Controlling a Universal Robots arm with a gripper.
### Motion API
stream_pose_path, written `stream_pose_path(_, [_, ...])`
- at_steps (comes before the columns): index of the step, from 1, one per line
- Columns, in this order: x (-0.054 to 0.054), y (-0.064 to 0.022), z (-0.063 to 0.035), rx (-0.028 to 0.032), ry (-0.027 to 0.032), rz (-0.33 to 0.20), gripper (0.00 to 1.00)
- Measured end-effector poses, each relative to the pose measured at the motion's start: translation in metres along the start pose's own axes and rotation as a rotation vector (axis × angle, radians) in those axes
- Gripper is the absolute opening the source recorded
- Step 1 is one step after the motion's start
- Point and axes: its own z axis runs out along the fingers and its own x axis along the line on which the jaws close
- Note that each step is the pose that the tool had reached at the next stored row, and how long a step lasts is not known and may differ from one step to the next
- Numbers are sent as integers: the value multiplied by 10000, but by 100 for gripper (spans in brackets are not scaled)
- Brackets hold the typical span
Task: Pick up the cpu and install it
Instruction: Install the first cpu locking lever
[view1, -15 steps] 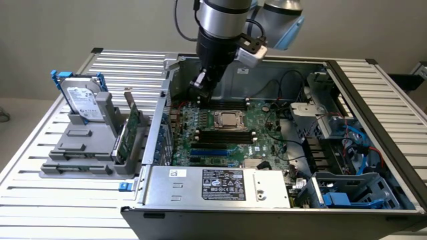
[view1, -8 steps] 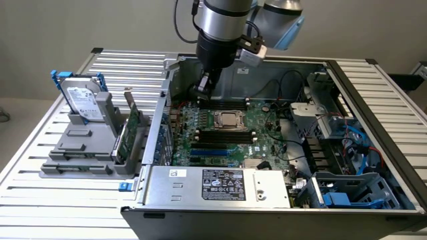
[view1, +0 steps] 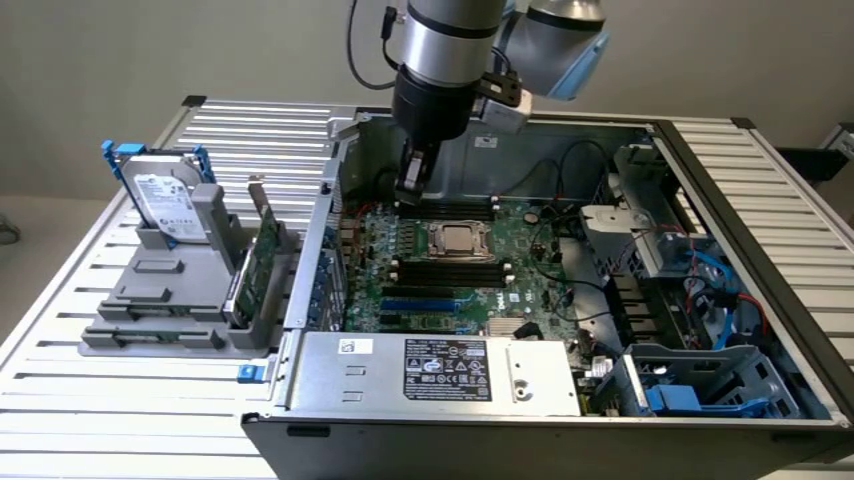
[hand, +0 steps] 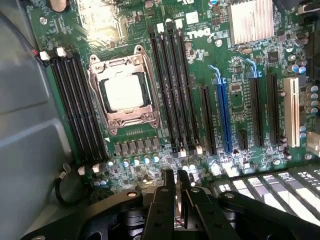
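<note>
Inside the open computer case (view1: 747, 300), the cpu (hand: 123, 93) lies flat in the metal socket frame (hand: 124, 90) on the green motherboard (view1: 441, 280), between two banks of black memory slots (hand: 172, 85). The pincer (hand: 176, 181) hangs above the motherboard's edge, near the socket but apart from it, its two black fingers (hand: 165, 200) drawn nearly together with only a narrow gap and nothing between them. In the exterior view the arm (view1: 441, 60) reaches down into the case. Outside the case, on the slatted counter (view1: 80, 400), a grey holder (view1: 174, 300) carries a hard drive (view1: 167, 200) with blue handles and an upright green card (view1: 263, 255).
</note>
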Motion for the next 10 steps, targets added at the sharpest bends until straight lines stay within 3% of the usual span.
stream_pose_path(4, [0,4,18,8,-102,-669,17])
stream_pose_path(10, [0,4,18,7,-104,-674,17])
